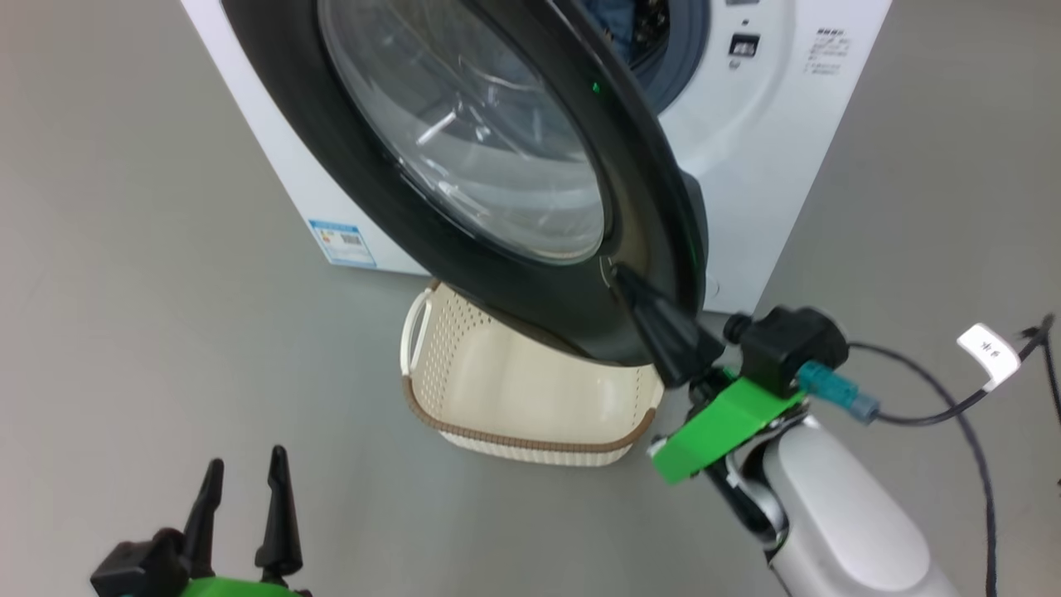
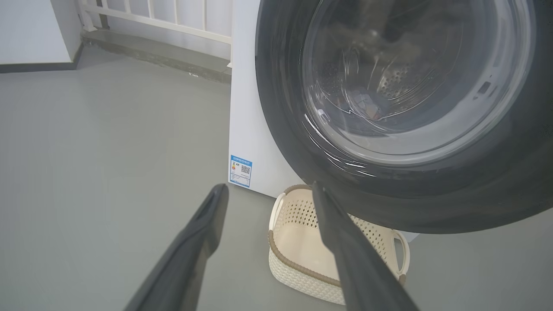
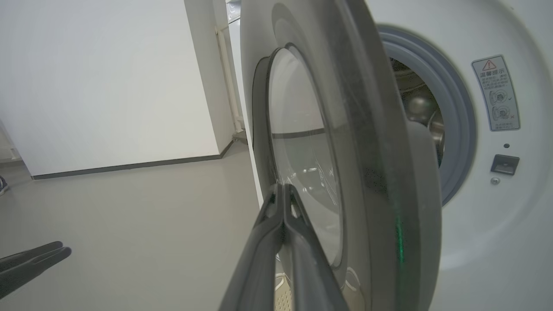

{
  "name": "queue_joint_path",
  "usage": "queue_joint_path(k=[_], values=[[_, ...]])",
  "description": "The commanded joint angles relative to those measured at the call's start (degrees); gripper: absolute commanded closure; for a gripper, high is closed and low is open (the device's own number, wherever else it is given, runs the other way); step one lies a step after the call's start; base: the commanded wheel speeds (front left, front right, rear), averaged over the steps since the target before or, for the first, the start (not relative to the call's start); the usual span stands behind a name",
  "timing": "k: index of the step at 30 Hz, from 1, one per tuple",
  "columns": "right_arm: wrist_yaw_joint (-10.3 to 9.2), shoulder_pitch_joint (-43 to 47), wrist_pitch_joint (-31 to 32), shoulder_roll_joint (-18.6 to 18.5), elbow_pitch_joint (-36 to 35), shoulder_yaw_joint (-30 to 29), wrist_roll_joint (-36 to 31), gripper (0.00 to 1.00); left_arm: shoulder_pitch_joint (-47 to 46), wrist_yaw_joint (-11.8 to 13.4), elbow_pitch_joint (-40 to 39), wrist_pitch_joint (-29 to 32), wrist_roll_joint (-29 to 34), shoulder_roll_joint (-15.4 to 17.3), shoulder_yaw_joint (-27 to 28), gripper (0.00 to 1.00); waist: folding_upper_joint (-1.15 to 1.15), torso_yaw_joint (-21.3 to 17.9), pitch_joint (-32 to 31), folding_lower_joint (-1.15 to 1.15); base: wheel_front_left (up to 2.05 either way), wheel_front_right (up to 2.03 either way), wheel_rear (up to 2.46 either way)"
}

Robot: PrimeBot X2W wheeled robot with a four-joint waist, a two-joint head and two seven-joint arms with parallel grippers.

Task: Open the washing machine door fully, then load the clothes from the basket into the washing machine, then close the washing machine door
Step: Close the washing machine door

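Head view: right gripper (image 1: 622,278) clenched, tips at washing machine door (image 1: 472,133) rim; left gripper (image 1: 247,460) released. Risk: tips could skid off gloss, door left ajar

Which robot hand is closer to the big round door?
The right. The right gripper, shut, has its tips at the black rim of the washing machine door, seemingly touching. The left gripper, open, hangs apart from it, above the floor.
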Motion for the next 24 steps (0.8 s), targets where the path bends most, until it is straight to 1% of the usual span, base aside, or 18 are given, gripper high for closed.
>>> queue_joint_path(k=[1, 13, 24], values=[[0.09, -2.25, -0.27, 1.27, -1.42, -0.19, -0.65, 1.00, -2.50, -0.04, -1.74, -0.37, -0.59, 0.53, 1.95, 0.00, 0.00, 0.58, 2.12, 0.00, 0.00, 0.00, 0.00], [0.09, -6.48, -0.27, 0.35, -2.67, -5.02, -2.79, 1.00, -4.76, -1.25, -2.14, -0.37, -1.36, 0.53, 1.79, 0.00, 0.00, -1.12, 6.50, 0.00, 0.00, 0.00, 0.00], [0.09, -12.51, -0.27, -1.77, -1.64, -7.20, -4.17, 1.00, -7.21, -2.25, -2.08, -0.37, -1.97, 0.53, 1.59, 0.00, 0.00, -0.68, 12.02, 0.00, 0.00, 0.00, 0.00]])
